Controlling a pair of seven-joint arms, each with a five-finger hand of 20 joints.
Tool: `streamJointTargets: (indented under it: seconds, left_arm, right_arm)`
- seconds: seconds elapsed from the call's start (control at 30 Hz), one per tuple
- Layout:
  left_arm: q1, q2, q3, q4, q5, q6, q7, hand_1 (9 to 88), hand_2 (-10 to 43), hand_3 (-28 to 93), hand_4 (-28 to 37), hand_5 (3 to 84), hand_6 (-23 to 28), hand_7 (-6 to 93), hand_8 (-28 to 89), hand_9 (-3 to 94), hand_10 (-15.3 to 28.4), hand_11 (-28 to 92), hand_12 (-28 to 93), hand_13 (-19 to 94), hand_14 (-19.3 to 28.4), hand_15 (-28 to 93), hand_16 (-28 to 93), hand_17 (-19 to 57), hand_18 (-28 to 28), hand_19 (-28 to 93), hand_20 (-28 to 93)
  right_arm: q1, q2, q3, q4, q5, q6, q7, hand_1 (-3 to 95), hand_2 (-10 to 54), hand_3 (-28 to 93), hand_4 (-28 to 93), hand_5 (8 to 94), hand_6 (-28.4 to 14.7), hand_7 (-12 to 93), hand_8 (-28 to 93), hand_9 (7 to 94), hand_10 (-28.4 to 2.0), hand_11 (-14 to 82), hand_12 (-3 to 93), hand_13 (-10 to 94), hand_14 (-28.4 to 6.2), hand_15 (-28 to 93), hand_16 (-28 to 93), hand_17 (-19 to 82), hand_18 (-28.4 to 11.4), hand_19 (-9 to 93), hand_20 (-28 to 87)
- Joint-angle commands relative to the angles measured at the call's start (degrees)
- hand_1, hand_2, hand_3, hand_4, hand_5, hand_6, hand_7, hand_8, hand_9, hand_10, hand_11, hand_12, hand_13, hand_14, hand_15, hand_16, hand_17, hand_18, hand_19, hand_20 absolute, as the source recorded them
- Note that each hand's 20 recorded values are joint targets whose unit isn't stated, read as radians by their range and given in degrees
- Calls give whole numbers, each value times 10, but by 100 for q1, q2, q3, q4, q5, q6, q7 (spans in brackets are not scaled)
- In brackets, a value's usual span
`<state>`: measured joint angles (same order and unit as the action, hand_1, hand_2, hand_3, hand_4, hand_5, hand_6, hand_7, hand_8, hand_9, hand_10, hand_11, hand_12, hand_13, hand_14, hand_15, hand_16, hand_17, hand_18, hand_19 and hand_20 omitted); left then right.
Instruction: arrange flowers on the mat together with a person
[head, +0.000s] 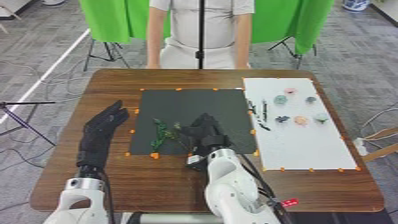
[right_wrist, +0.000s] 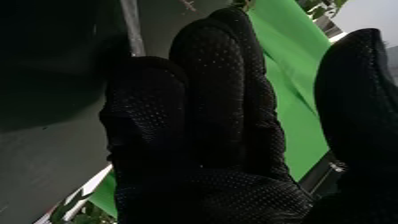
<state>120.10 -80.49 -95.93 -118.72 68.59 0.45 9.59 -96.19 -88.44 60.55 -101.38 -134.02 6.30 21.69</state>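
Observation:
In the head view my right hand (head: 206, 133) is over the lower right part of the dark mat (head: 197, 102), its fingers bent. Green stems (head: 161, 135) lie on the mat just left of it, with a small sprig (head: 179, 131) close to its thumb side; whether they touch, I cannot tell. In the right wrist view the same hand (right_wrist: 204, 115) has curled fingers, its thumb held apart, and bits of foliage (right_wrist: 324, 7) beyond the fingertips. My left hand (head: 102, 127) is held open above the wood left of the mat.
A white sheet (head: 311, 150) on the right of the brown table (head: 160, 182) holds several small flowers (head: 290, 91) and dark stems (head: 258, 117) along its left edge. Orange tape marks both mats' edges. A person stands at the far side, arms down.

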Motion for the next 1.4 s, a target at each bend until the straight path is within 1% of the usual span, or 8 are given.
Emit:
streamJointTargets:
  seconds: [0.03,0.4,0.57,0.67,0.77,0.93,1.17,1.4]
  left_arm:
    - [20,-28,-1,36,21,-59,-60,287,-80,638,-158,435,50,60,-51,405,123,147,173,339,151,107,40,58,90,15,175]
    - [-46,-49,-11,80,15,-175,-44,286,-81,638,-157,435,50,60,-51,405,123,146,172,339,149,104,39,58,90,15,175]
    - [-74,-119,-20,125,-10,-265,-21,288,-80,637,-157,435,50,59,-51,406,123,146,172,338,150,105,40,58,90,15,174]
    - [-81,-142,-2,155,-41,-315,72,287,-80,638,-157,435,50,59,-51,405,123,146,172,339,150,106,40,58,90,15,174]
    - [-73,-147,23,182,-56,-341,219,286,-80,639,-157,436,50,60,-51,406,123,147,173,340,149,106,40,58,89,15,174]
    - [-19,-166,32,194,-108,-249,473,287,-83,644,-157,439,49,63,-51,411,124,149,173,344,148,107,40,60,88,16,174]
    - [191,-219,-30,156,-131,-147,613,285,-86,651,-158,444,47,70,-53,420,122,153,172,351,147,110,39,62,86,17,176]
    - [218,-123,-32,205,-131,-85,749,283,-87,654,-160,446,47,72,-55,426,122,155,172,354,147,111,38,63,85,17,176]
  right_arm:
    - [-94,-19,123,-72,-250,367,-240,344,-95,666,-283,823,5,194,-111,906,-110,400,251,768,-129,634,312,315,-190,611,406]
    - [-237,110,461,-524,279,862,-889,324,-95,661,-276,782,15,169,-113,904,-125,415,247,759,-140,653,316,306,-195,612,410]
    - [-718,615,942,-1373,2382,1143,-1539,235,-49,672,-185,732,-5,173,-110,818,-164,255,218,673,-159,500,264,267,-172,469,361]
    - [-1151,821,1724,-1677,3685,355,-2544,185,7,687,-174,679,-19,163,-103,744,-174,184,198,609,-162,364,229,252,-161,363,333]
    - [-1508,1039,2430,-1892,4606,-384,-3013,135,36,712,-180,551,-23,134,-93,577,-172,85,154,428,-153,128,230,209,-149,153,309]
    - [-2035,1184,3245,-2121,6483,-1252,-3067,72,51,734,-193,369,-18,84,-87,401,-158,34,106,269,-120,50,158,164,-134,26,256]
    - [-2517,988,3569,-2129,7150,-1606,-3078,28,56,728,-200,274,-24,51,-87,346,-146,20,83,215,-95,21,116,128,-126,1,229]
    - [-2567,906,3454,-2141,7304,-1466,-3095,17,57,731,-203,266,-32,42,-81,337,-146,21,77,210,-94,21,103,121,-124,0,219]
